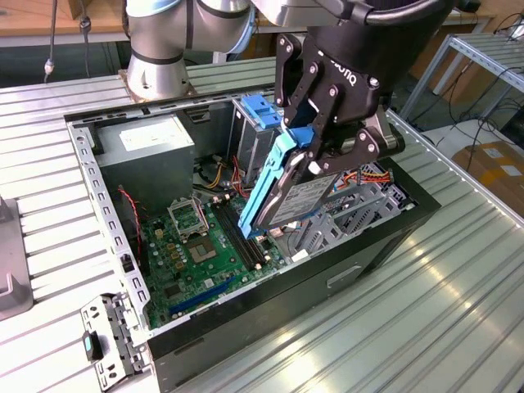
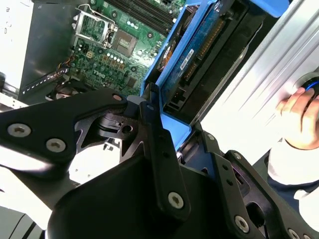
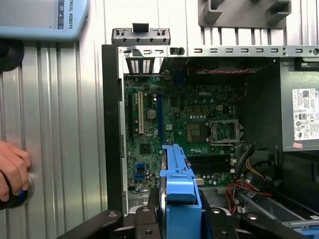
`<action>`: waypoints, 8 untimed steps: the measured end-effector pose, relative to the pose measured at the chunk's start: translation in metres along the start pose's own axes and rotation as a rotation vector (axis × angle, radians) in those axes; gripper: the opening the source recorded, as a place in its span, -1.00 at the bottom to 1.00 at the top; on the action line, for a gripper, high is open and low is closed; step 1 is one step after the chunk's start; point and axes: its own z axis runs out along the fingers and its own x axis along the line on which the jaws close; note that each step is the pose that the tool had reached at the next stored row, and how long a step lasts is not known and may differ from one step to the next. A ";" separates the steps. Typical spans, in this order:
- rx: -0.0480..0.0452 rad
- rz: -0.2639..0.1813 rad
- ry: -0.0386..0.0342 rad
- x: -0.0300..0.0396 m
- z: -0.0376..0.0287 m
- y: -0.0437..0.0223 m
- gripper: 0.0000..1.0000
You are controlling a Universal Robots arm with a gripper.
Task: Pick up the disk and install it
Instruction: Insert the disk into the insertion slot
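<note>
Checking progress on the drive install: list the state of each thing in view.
computer case, lying flat, side open.
disk, held tilted above the case.
pincer, shut on disk.
processor socket, cover flipped open.
hand, resting on a round button.

You've got a ribbed aluminium table (image 1: 458,295) carrying the open black computer case (image 1: 262,319) on its side, a loose perforated metal bracket (image 1: 110,336) just beside one case corner, a grey moulded holder (image 1: 10,262) at the exterior view's left edge, and the arm's base (image 1: 155,78) mounted beyond the case.
</note>
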 end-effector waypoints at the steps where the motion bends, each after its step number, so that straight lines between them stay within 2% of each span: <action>1: -0.0002 0.000 0.0000 0.0004 -0.0001 -0.0019 -0.26; 8: -0.0022 0.000 0.0002 0.0031 -0.0006 -0.0181 -0.26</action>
